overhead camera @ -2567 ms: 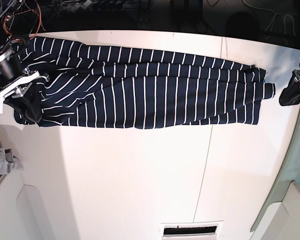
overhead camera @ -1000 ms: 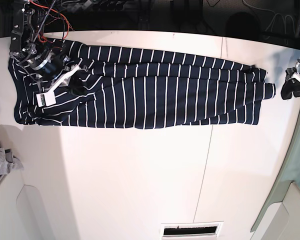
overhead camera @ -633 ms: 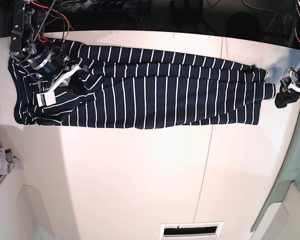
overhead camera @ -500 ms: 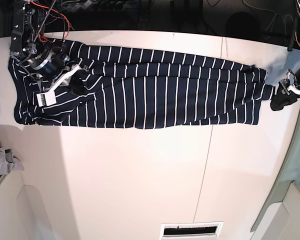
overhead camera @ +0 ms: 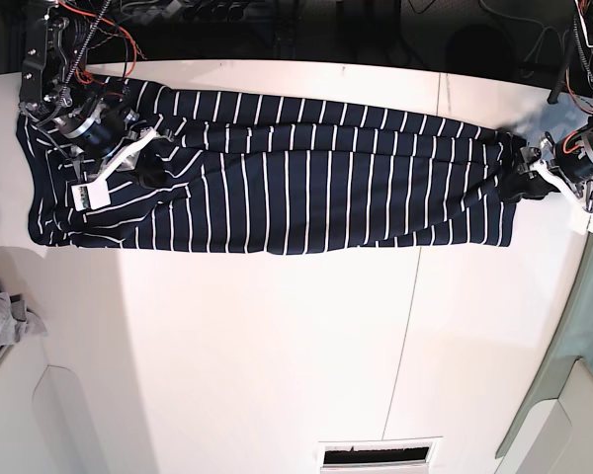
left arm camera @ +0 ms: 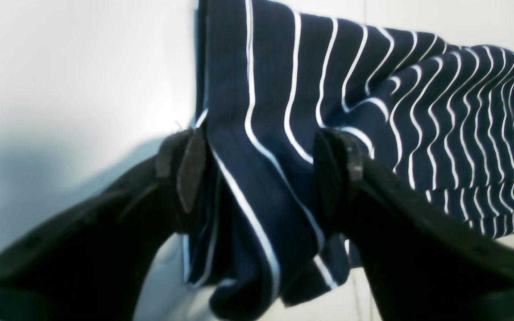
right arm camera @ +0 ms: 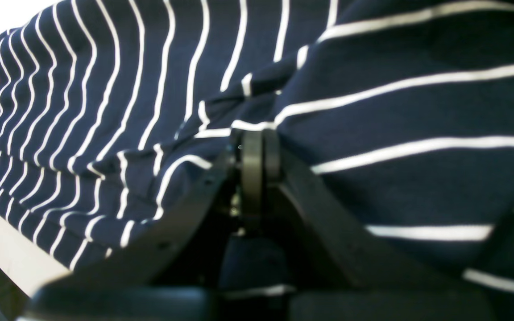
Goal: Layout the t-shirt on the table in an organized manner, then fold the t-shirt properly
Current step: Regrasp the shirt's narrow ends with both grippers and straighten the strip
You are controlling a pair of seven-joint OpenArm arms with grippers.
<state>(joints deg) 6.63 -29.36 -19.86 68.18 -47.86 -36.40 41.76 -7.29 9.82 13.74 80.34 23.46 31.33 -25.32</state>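
- The t-shirt (overhead camera: 277,178) is seen stretched in a long band along the far part of the table (overhead camera: 277,355), in the base view from the left end almost to the right edge.
- It is not yet laid out flat: the cloth is bunched lengthwise, with ridges and wrinkles across the stripes, and no sleeve or collar shape can be made out.
- The layout step is therefore judged as only partly done, and the proper folding is judged as not yet started.
- The left gripper (left arm camera: 261,174) is placed at the right end of the t-shirt; its fingers (left arm camera: 188,169) are spread wide, one on each side of the bunched edge, and the cloth between them is not yet pinched.
- The right gripper (right arm camera: 257,165) is placed on the left end; its fingers (right arm camera: 251,169) are pressed together, and whether cloth is pinched between them cannot be told.
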